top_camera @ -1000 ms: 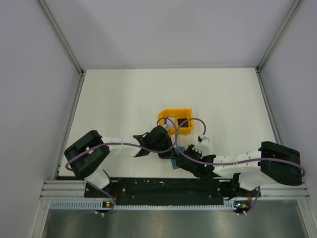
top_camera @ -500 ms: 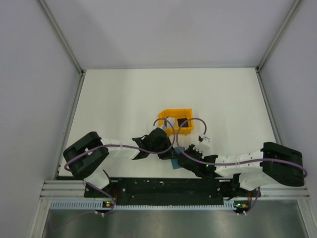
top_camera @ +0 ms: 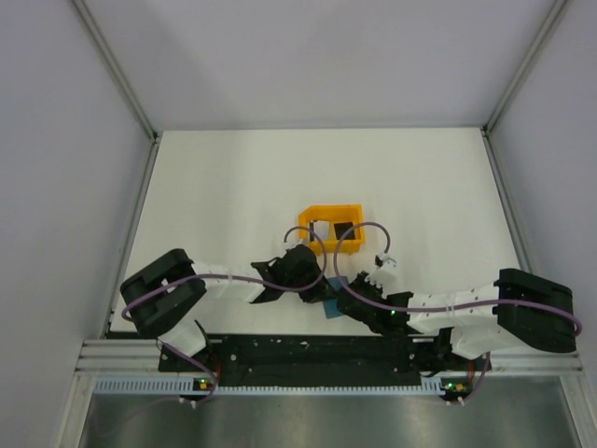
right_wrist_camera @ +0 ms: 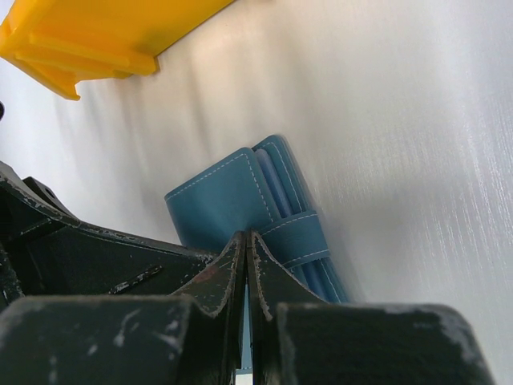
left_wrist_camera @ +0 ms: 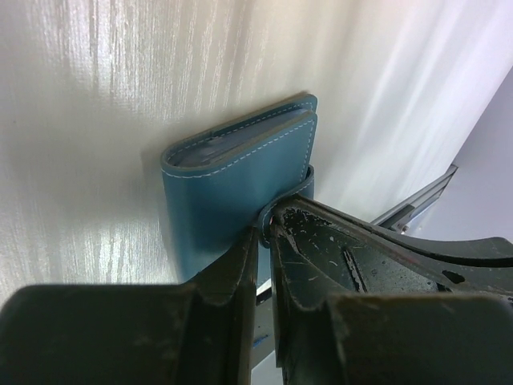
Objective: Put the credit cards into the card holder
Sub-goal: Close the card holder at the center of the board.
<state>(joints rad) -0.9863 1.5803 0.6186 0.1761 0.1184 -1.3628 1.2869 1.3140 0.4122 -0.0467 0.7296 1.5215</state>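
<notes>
The teal-blue card holder [top_camera: 330, 307] lies folded on the table between my two grippers. In the left wrist view the holder [left_wrist_camera: 232, 172] shows grey edges between its covers, and my left gripper [left_wrist_camera: 264, 233] is nearly shut at its strap at the near edge. In the right wrist view my right gripper [right_wrist_camera: 246, 237] is shut on the holder's [right_wrist_camera: 228, 204] cover beside the strap [right_wrist_camera: 300, 237]. In the top view the left gripper [top_camera: 320, 285] and right gripper [top_camera: 343, 297] meet over the holder. A pale card [top_camera: 323, 230] and a dark card [top_camera: 345, 230] sit in the orange tray.
The orange tray [top_camera: 328, 210] stands just beyond the grippers, mid-table; its outer side shows at the top left of the right wrist view [right_wrist_camera: 96, 40]. Grey walls enclose the white table on three sides. The arms' mounting rail runs along the near edge.
The left wrist has drawn slightly back toward the near edge, uncovering more of the tray's inside. Both grippers stay at the holder.
</notes>
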